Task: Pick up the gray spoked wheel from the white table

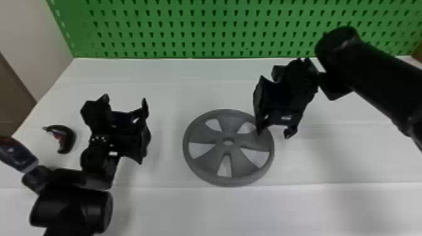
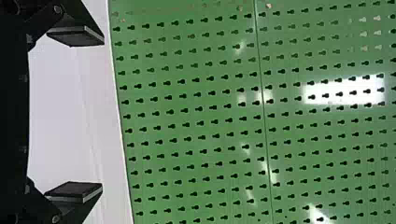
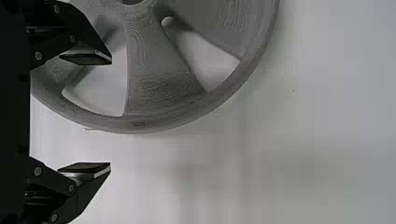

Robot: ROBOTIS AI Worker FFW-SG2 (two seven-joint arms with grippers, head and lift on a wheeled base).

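The gray spoked wheel [image 1: 224, 179] lies flat at the middle of the white table [image 1: 232, 208]. At the wheel's right side, my right gripper [image 1: 273, 135] stands open, one finger over the wheel and the other outside its rim. In the right wrist view, that gripper [image 3: 111, 113] has the rim of the wheel [image 3: 154, 122] between the lines of its spread fingers; whether they touch it I cannot tell. Left of the wheel, apart from it, my left gripper [image 1: 125, 98] is open. The left wrist view has this gripper [image 2: 102, 114] facing the pegboard with nothing held.
A green pegboard [image 1: 197, 29] rises along the table's back edge. On the left of the table, beside my left arm, lies a small curved black object [image 1: 69, 138] with some red on it. My right arm [image 1: 376, 75] reaches in over the table's right side.
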